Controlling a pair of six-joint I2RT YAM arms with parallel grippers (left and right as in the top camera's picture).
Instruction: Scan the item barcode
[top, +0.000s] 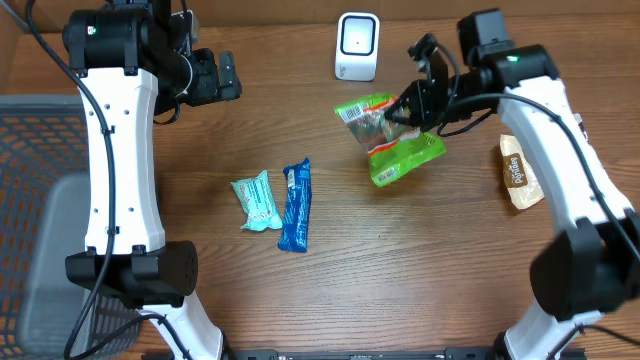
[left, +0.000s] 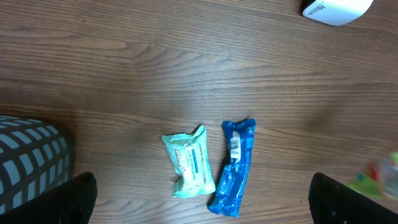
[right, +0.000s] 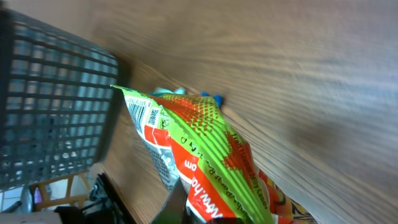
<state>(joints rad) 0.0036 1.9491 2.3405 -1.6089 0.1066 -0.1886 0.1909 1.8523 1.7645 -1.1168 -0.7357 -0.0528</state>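
1. Overhead view: your right gripper (top: 402, 108) is clamped shut on the far edge of the green snack bag (top: 395, 145). The bag appears lifted off the table (top: 450, 270), just near and right of the white scanner (top: 357, 46).
2. The right wrist view shows a barcode patch (right: 151, 115) at one corner of the bag. Judging by that, turn this panel square to the scanner's face and keep the film from crinkling over it.
3. Carry the bag far and left; nothing lies between it and the scanner.
4. Your left gripper (top: 222, 75) is spread wide, holds nothing, and sits far left, well apart.
5. The teal packet (top: 256, 201) and blue bar (top: 295, 205) lie side by side at centre, the tan packet (top: 518, 172) at right and the basket (top: 30, 200) at left. None of them blocks you.
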